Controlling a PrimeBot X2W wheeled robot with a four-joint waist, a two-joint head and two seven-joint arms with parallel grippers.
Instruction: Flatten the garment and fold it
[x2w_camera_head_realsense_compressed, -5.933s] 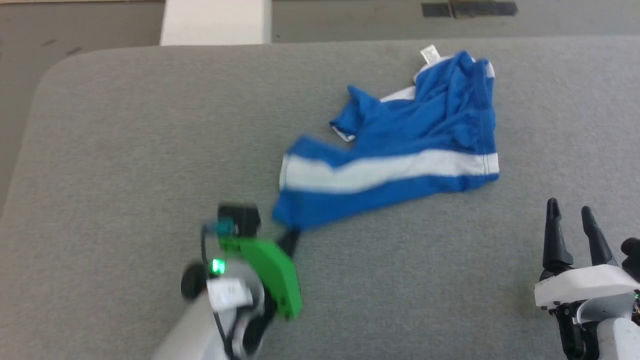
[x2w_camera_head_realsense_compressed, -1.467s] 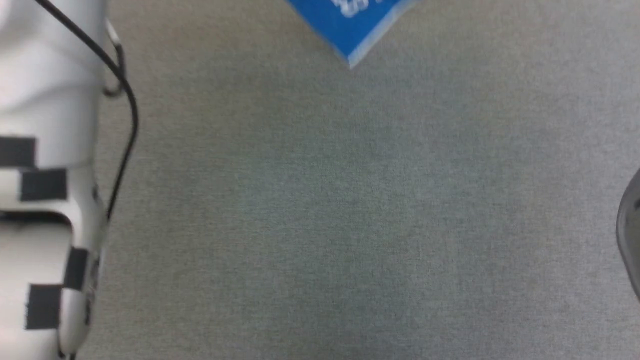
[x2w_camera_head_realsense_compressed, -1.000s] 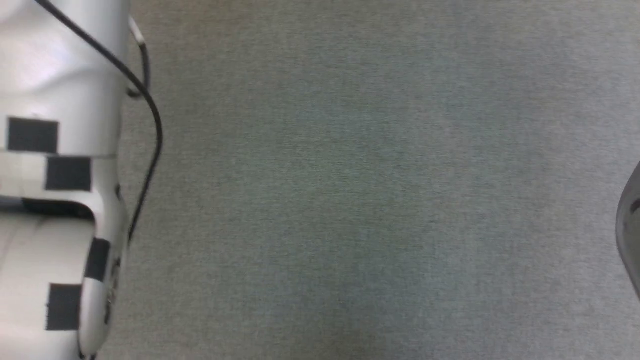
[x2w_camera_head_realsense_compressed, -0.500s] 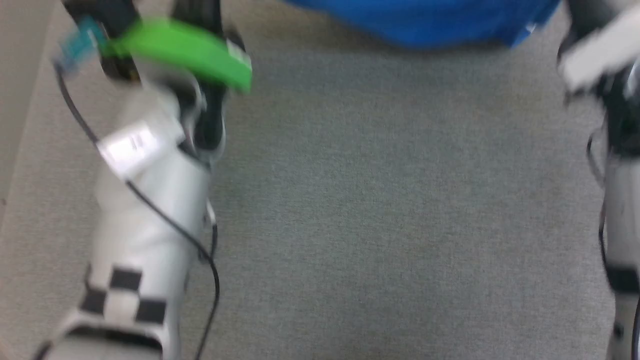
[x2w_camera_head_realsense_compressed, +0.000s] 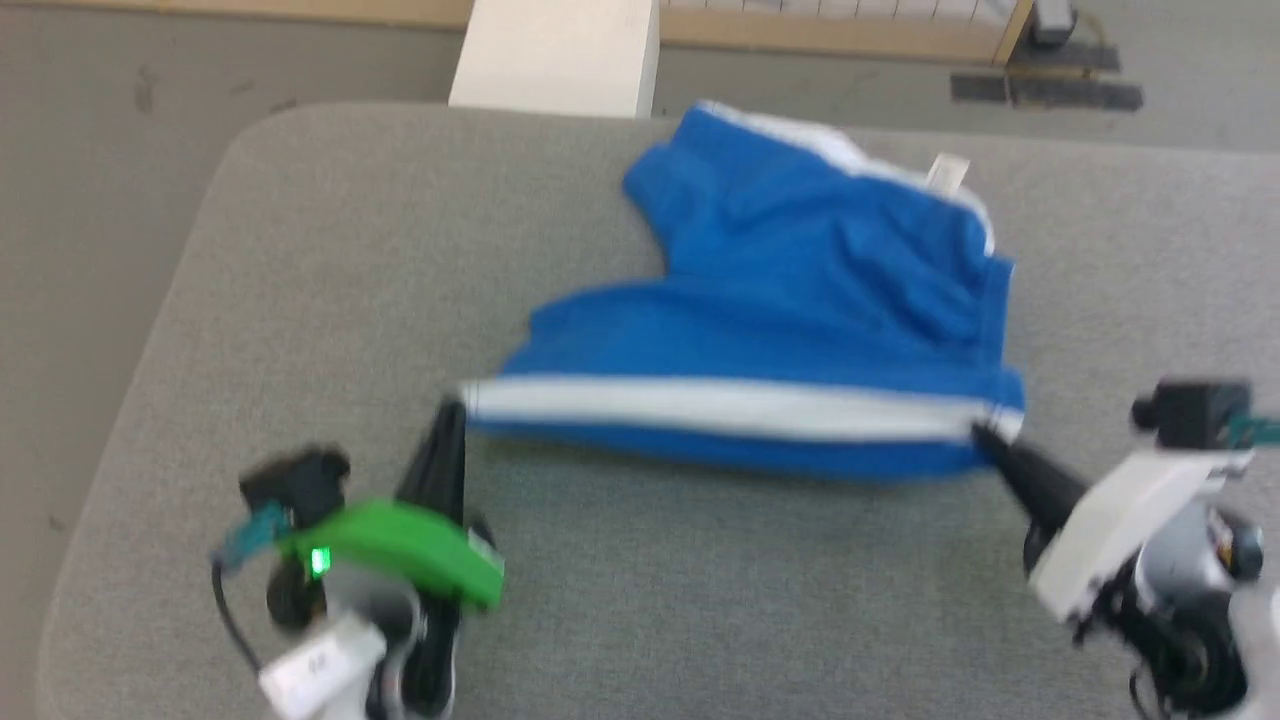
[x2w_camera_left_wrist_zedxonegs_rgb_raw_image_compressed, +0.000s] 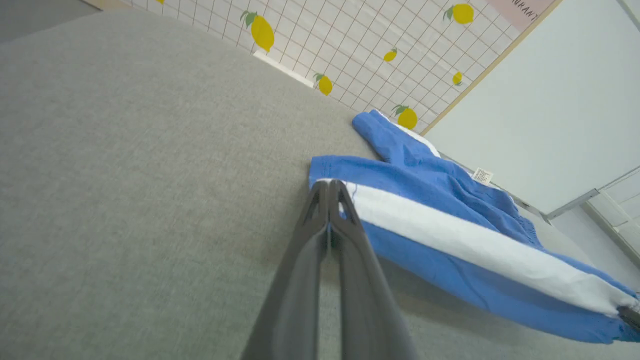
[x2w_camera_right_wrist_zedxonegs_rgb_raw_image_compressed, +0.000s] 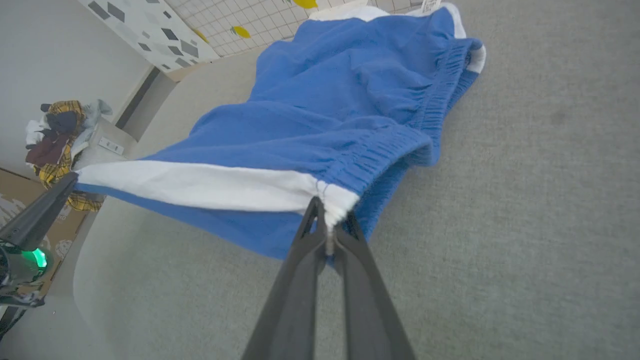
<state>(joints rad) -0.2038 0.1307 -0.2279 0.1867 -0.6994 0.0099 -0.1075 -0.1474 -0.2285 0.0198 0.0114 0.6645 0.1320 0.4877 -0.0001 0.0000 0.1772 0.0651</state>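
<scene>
Pinching the garment (x2w_camera_head_realsense_compressed: 800, 300) at both ends of its white stripe: our left gripper (x2w_camera_head_realsense_compressed: 455, 412) is clamped on the leg hem and our right gripper (x2w_camera_head_realsense_compressed: 985, 432) on the waistband corner. We see it stretched between them over the grey table (x2w_camera_head_realsense_compressed: 300, 300).

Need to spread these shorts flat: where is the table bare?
Bare grey fabric table lies left of the bright blue white-striped shorts, and along the near strip between the left hand and right hand. Crowded: the far middle, where the shorts bunch.
</scene>
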